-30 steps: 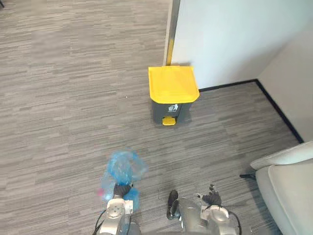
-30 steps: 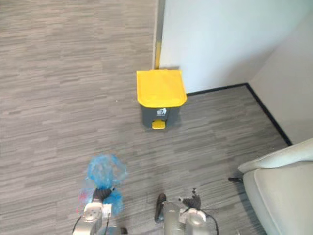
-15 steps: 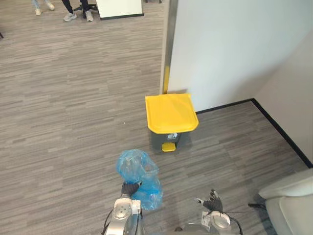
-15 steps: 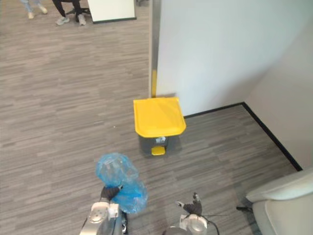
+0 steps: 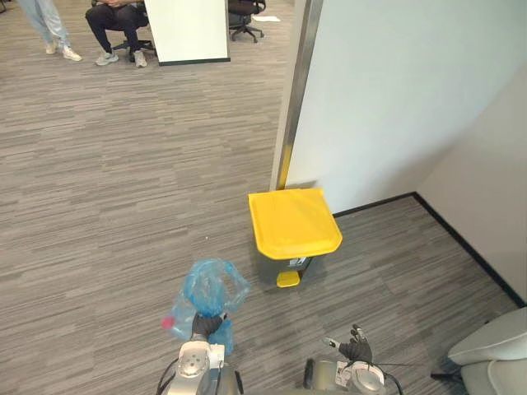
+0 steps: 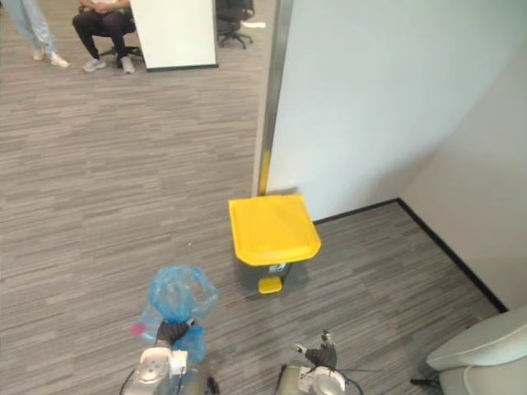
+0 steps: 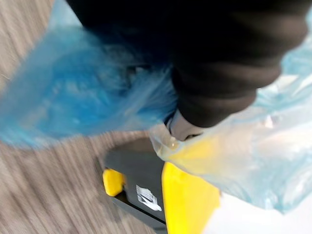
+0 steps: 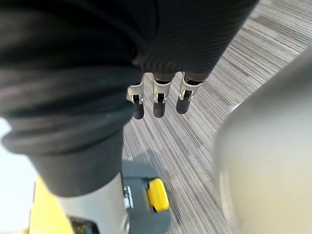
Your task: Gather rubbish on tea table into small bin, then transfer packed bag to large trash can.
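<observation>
A blue see-through rubbish bag [image 5: 212, 288], with something pink low at its left side, bunches above my left hand [image 5: 202, 327], which is shut on its neck. In the left wrist view the bag [image 7: 73, 92] wraps round the hand's dark cover [image 7: 219, 73]. The large trash can [image 5: 294, 222] has a shut yellow lid, a grey body and a yellow pedal [image 5: 288, 280]; it stands on the floor just ahead and right of the bag. My right hand [image 5: 356, 352] hangs low at the right, open and holding nothing, its fingers [image 8: 158, 100] to the right of the can's pedal [image 8: 157, 194].
A white partition wall [image 5: 395, 90] with a metal corner post rises right behind the can. Black skirting runs along the right wall. A pale sofa [image 5: 494, 362] fills the lower right corner. People [image 5: 115, 20] and office chairs are far off at the top left.
The whole picture has shifted: the far room and its people now show more fully. The bag, still held, has stayed above my left hand.
</observation>
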